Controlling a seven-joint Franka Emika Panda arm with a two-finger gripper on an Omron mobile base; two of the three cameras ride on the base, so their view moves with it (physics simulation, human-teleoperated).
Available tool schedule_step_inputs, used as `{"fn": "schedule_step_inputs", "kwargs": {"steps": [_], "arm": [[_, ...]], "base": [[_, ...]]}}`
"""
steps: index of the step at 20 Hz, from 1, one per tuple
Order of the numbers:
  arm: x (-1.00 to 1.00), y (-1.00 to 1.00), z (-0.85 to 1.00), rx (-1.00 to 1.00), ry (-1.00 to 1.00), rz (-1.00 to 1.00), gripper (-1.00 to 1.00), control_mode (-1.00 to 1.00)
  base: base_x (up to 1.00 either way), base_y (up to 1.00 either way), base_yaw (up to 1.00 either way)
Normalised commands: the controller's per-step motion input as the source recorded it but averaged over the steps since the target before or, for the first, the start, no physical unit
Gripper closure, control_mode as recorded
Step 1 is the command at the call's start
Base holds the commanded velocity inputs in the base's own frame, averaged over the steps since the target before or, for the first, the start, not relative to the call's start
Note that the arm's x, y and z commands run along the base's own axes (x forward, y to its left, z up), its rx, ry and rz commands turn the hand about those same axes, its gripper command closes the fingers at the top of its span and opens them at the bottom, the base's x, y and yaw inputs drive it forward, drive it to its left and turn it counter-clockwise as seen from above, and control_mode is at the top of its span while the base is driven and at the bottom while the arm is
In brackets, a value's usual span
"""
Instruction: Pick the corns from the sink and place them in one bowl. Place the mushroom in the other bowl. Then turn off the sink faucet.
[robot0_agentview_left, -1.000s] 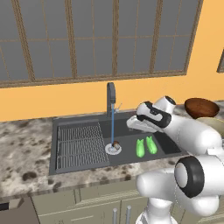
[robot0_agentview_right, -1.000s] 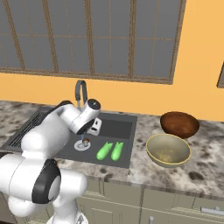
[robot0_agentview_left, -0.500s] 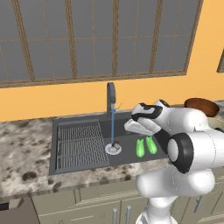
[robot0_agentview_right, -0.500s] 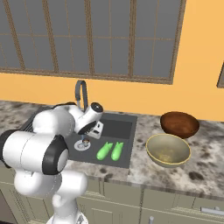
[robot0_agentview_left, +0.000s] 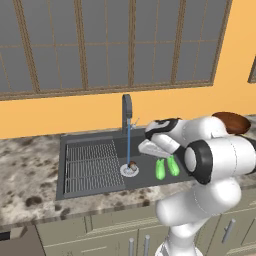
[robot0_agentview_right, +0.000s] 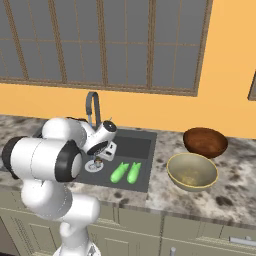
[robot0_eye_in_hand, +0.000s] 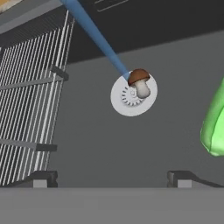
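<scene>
The mushroom (robot0_eye_in_hand: 140, 82), brown cap on a pale stem, stands on the round drain (robot0_eye_in_hand: 132, 95) of the dark sink (robot0_eye_in_hand: 109, 144), right where the blue water stream (robot0_eye_in_hand: 96, 35) lands. My gripper (robot0_eye_in_hand: 112, 179) hangs open above the basin floor, short of the mushroom, with nothing between its fingers. Two green corns (robot0_agentview_left: 160, 169) (robot0_agentview_left: 173, 166) lie side by side on the basin floor right of the drain; one corn's edge (robot0_eye_in_hand: 214, 124) shows in the hand view. The sink faucet (robot0_agentview_left: 127, 112) is running. On the counter to the right sit the tan-olive bowl (robot0_agentview_right: 192, 171) and the reddish-brown bowl (robot0_agentview_right: 205, 141).
The ribbed slatted section (robot0_agentview_left: 92, 162) fills the sink's left half. A speckled stone counter (robot0_agentview_right: 235, 195) surrounds the basin, an orange wall and windows stand behind it. My white arm (robot0_agentview_left: 215, 150) reaches over the sink's right side and partly hides the brown bowl (robot0_agentview_left: 231, 122).
The hand has swung left and lower over the sink, from above the corns toward the drain. The jaws stay open. Corns, mushroom and bowls have not moved.
</scene>
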Motion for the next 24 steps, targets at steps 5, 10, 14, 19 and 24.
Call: {"fn": "schedule_step_inputs", "kwargs": {"steps": [5,10,14,19,24], "arm": [[0.04,0.02,-0.19,0.00,-0.02,0.02,-1.00,-1.00],[0.11,0.00,-0.26,-0.01,-0.02,0.03,-1.00,-1.00],[0.16,0.00,-0.24,-0.01,0.00,0.03,-1.00,-1.00],[0.24,0.09,-0.22,-0.03,0.00,0.01,-1.00,-1.00],[0.21,0.13,-0.19,-0.01,0.00,0.00,-1.00,-1.00]], "base": [[0.00,0.00,0.00],[0.00,0.00,0.00],[0.00,0.00,0.00],[0.00,0.00,0.00],[0.00,0.00,0.00]]}}
